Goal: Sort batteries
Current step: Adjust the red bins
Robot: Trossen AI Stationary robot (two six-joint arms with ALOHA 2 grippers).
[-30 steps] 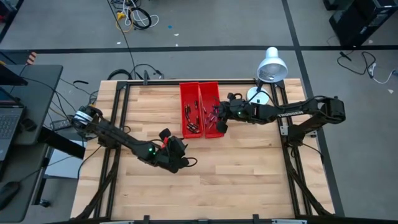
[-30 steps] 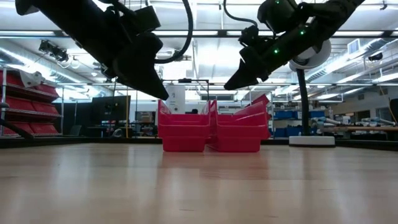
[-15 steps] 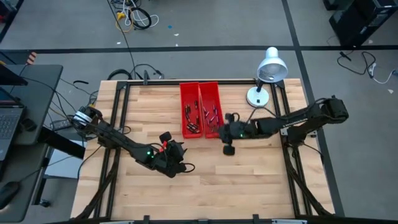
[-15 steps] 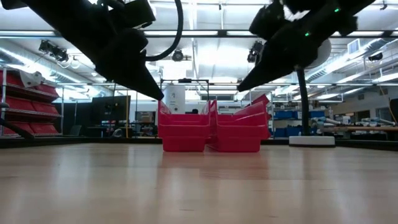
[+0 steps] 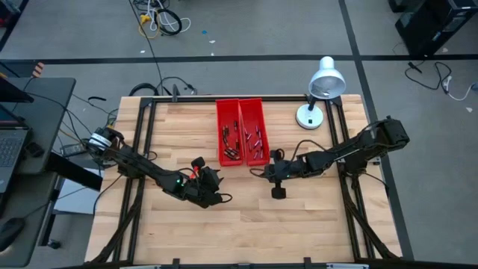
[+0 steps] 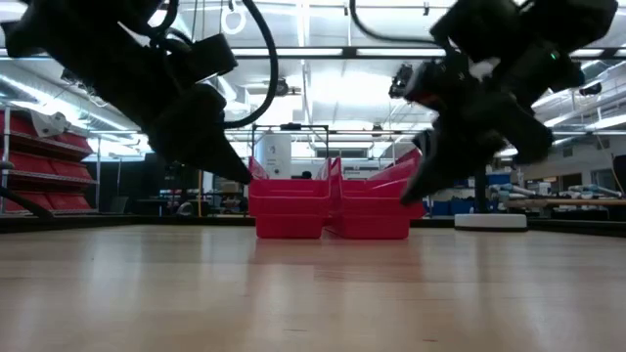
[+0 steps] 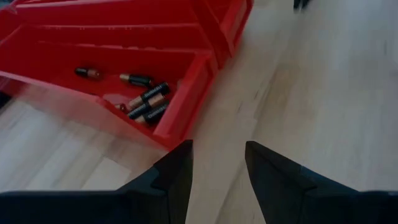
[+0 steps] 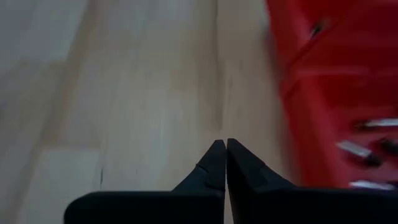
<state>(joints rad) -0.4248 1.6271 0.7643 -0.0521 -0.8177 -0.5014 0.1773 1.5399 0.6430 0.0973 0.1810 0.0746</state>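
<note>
Two red bins (image 5: 229, 142) (image 5: 254, 140) stand side by side at the far middle of the wooden table, each with several small batteries (image 5: 232, 143) (image 7: 146, 99) (image 8: 357, 149) lying on its floor. My left gripper (image 5: 213, 180) (image 7: 217, 152) hovers open over bare wood, near-left of the bins, with nothing between its fingers. My right gripper (image 5: 262, 172) (image 8: 221, 147) is shut and holds nothing. It hangs above the table just in front of the right bin's near end. In the low view both grippers (image 6: 235, 174) (image 6: 411, 191) are clear of the tabletop.
A white desk lamp (image 5: 323, 82) stands at the far right corner. Black frame rails (image 5: 143, 149) (image 5: 337, 149) run along the table's left and right sides. Bare wood (image 5: 246, 224) stretches between the grippers and the near edge. A laptop (image 5: 11, 146) sits on a side desk off the left.
My right gripper has left the right bin, swung toward the table's near edge and sunk, and now tips more steeply downward in front of the bin. My left gripper has sunk a little toward the table and stays open.
</note>
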